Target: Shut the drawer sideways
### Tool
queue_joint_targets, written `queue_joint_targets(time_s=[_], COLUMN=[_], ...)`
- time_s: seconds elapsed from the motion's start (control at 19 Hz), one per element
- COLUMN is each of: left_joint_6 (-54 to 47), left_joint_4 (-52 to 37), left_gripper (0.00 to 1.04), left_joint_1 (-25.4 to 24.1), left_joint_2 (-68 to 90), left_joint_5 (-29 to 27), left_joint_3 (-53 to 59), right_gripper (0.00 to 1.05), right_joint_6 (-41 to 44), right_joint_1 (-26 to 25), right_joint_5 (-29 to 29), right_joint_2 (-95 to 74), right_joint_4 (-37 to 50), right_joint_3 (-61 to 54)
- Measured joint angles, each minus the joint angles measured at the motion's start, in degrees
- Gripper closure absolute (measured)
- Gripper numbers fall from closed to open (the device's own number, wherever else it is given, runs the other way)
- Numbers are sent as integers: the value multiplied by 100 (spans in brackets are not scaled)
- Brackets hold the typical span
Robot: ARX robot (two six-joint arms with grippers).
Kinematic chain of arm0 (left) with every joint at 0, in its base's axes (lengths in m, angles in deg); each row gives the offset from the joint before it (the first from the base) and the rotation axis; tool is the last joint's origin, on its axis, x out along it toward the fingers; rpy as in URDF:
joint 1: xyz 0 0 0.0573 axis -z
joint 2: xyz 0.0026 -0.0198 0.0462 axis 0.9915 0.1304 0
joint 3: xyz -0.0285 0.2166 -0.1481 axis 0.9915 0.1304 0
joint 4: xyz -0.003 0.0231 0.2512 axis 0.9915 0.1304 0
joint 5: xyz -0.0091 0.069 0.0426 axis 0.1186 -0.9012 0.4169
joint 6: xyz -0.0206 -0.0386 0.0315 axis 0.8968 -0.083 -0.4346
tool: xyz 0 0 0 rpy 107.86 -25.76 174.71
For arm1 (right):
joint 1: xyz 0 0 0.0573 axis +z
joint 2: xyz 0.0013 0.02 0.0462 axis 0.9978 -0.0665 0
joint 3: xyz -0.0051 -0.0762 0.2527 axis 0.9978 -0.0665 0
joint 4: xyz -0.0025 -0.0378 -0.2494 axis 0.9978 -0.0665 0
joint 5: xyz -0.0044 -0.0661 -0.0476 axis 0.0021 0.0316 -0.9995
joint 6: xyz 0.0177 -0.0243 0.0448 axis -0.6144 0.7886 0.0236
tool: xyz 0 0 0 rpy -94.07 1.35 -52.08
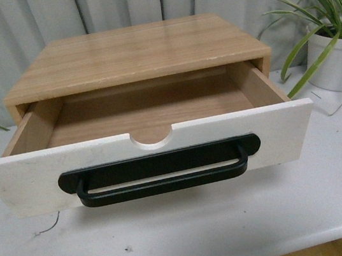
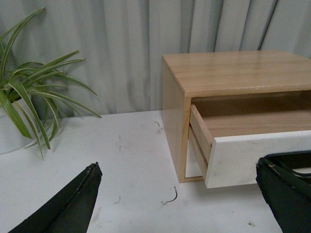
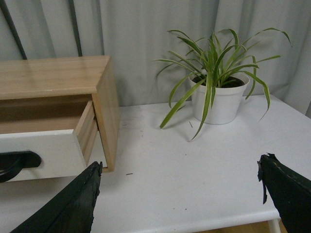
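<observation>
Showing drawer (image 1: pixel 151 121) pulled far out of wood box (image 1: pixel 133 50) on white surface (image 1: pixel 236 221); left fingers (image 2: pixel 73 204), right fingers (image 3: pixel 73 206) spread wide, gripping nothing.

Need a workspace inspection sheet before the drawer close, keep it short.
Surface: white table, scuffed, small dark marks.
Job's things: drawer pulled out of the wooden cabinet, empty inside; black handle on its front.
Clutter: thin wire-like scrap on the table by the cabinet.
Grippers: left gripper open, empty; right gripper open, empty.
Cables: nothing seen.
Surroundings: grey curtain behind; right plant and left plant flank the cabinet.
</observation>
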Motion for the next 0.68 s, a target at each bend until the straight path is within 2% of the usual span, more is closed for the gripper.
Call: queue_joint_targets(time_s=[0.68], left_joint_6=[0], left_joint_4=[0], left_gripper=[7], left_joint_1=[0], left_joint_2=[0], left_joint_5=[0], left_joint_3=[0], right_gripper=[6], right_joint_6=[0], right_joint_1=[0], right_joint_5=[0], right_joint_2=[0], right_joint_4=[0], right_joint_3=[0])
